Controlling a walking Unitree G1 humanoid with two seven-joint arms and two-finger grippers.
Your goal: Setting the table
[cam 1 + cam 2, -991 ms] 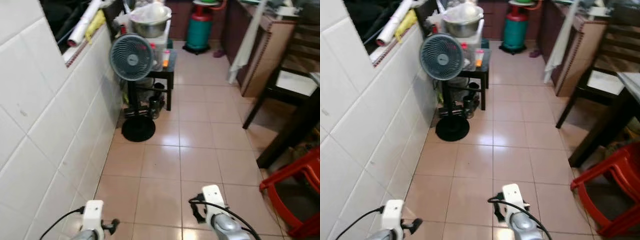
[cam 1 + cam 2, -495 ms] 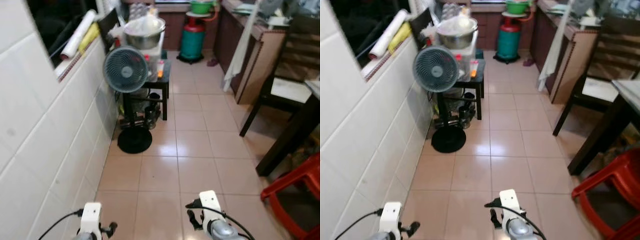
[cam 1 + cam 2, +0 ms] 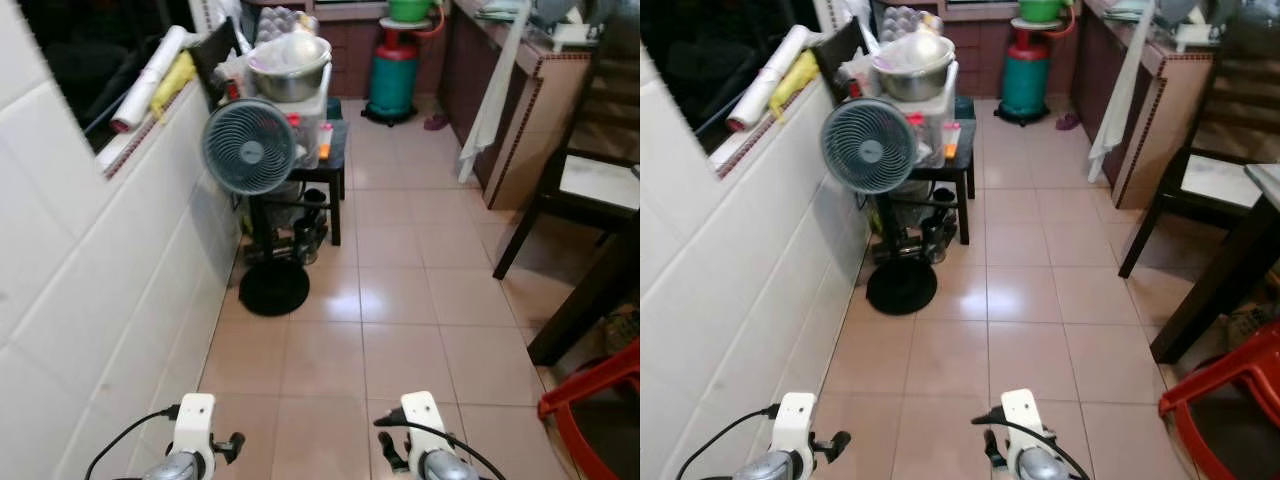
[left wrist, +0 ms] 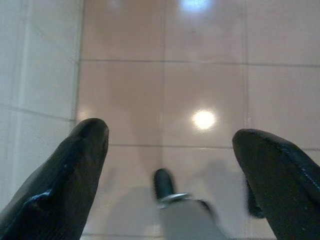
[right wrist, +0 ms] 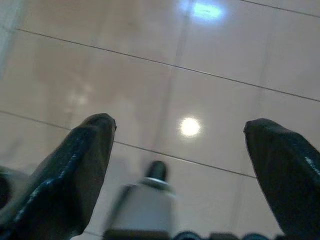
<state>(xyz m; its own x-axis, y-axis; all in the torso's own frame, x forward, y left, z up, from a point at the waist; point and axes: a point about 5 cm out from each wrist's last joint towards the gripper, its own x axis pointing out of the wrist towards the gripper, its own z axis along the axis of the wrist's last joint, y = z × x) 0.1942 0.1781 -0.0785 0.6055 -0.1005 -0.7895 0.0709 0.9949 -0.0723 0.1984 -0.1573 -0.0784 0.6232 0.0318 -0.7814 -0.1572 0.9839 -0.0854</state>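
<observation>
A dark table (image 3: 1218, 285) stands at the right edge, with one leg and a corner of its top in sight. Beside it is a dark chair with a pale seat (image 3: 598, 180). Both my arms hang low over the tiled floor: the left arm (image 3: 192, 440) close to the white wall, the right arm (image 3: 425, 445) near the middle. In the left wrist view my left gripper (image 4: 170, 137) is open, with nothing but floor tiles between its fingers. My right gripper (image 5: 180, 127) is likewise open over bare tiles.
A standing fan (image 3: 250, 150) and a small black side table carrying a metal bowl (image 3: 290, 65) line the tiled wall (image 3: 90, 280) on the left. A green gas cylinder (image 3: 395, 75) stands at the far end. A red plastic stool (image 3: 600, 400) sits low right. The tiled corridor runs ahead.
The whole picture has shifted as the camera moved: the red stool has slid toward the right edge. Both arms hang as before.
</observation>
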